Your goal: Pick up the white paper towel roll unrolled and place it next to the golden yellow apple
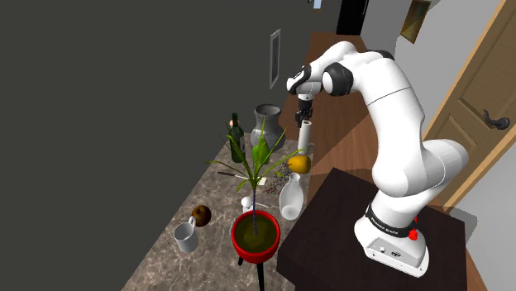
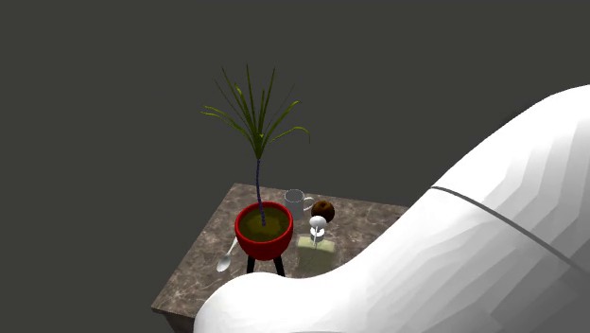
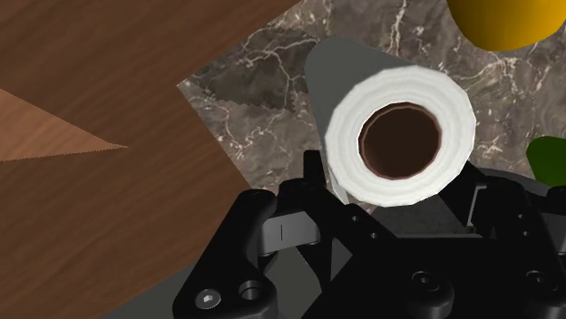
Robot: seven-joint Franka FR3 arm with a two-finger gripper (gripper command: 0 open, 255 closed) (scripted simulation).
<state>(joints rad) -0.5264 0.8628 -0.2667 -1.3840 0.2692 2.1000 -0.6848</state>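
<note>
Surface (image 1: pixel 161 266): marbled grey-brown slab, running beneath the pincer and on toward the shoulder view's lower left; showing again under the roll in the wrist view (image 3: pixel 258 100).
Arm (image 1: pixel 389 124): white with dark joints, rising from the stand and bending over, pointing the pincer straight down.
Stand (image 1: pixel 331 240): dark box, sitting well below the pincer, toward the shoulder view's lower right.
Plant (image 1: pixel 255 234): green blades in a red pot on black legs, standing well apart from the pincer, far below it in the shoulder view.
Vase (image 1: pixel 266 126): grey, standing near the pincer, on the shoulder view's left of it.
Bottle (image 1: pixel 236 134): dark green, standing beyond the vase as seen from the pincer.
Flask (image 1: pixel 290 198): white, standing below the pincer, between apple and plant.
Paper towel roll (image 1: pixel 305 134): white with a brown core (image 3: pixel 342 136), standing upright on the surface directly under the pincer, its upper end sitting between the fingers.
Pincer (image 1: pixel 305 118): black, open around the top of the paper towel roll.
Apple (image 1: pixel 299 164): golden yellow (image 3: pixel 503 20), lying on the surface just beside the roll's lower end, close under the pincer.
Mug (image 1: pixel 187 238): pale, standing far from the pincer, past the plant.
Ball (image 1: pixel 201 215): brown, lying just beside the mug.
</note>
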